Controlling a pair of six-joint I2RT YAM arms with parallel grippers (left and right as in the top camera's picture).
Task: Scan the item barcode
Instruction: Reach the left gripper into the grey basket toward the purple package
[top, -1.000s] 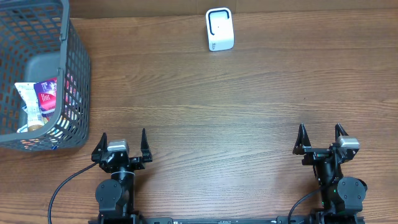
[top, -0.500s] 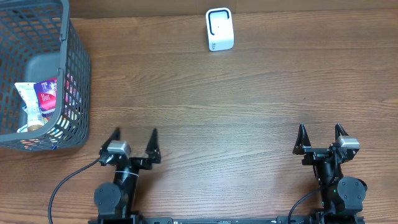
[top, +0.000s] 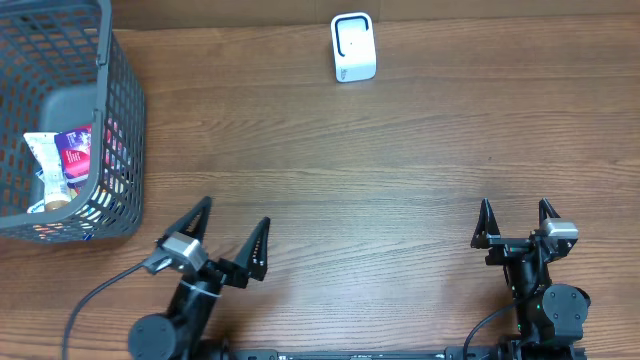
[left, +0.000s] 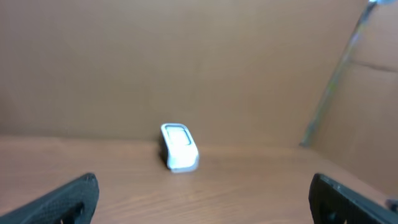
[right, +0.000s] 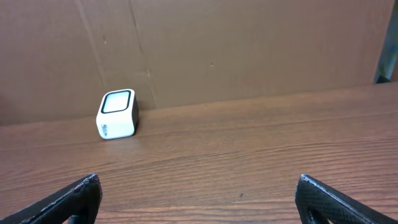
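A white barcode scanner (top: 353, 47) with a dark window stands at the far middle of the table; it also shows in the left wrist view (left: 179, 147) and the right wrist view (right: 116, 114). Packaged items (top: 62, 165), one purple and one pale, lie inside the grey mesh basket (top: 120, 130) at the far left. My left gripper (top: 232, 226) is open near the front left, raised and tilted, with nothing between its fingers. My right gripper (top: 516, 218) is open at the front right, also holding nothing.
Brown cardboard walls (right: 249, 50) close off the far side of the wooden table (top: 350, 170). The basket stands just left of and beyond my left gripper. A cable (top: 95, 305) trails from the left arm at the front edge.
My left gripper has lifted and swung forward and to the right, its fingers looking larger from above. The right arm has not moved.
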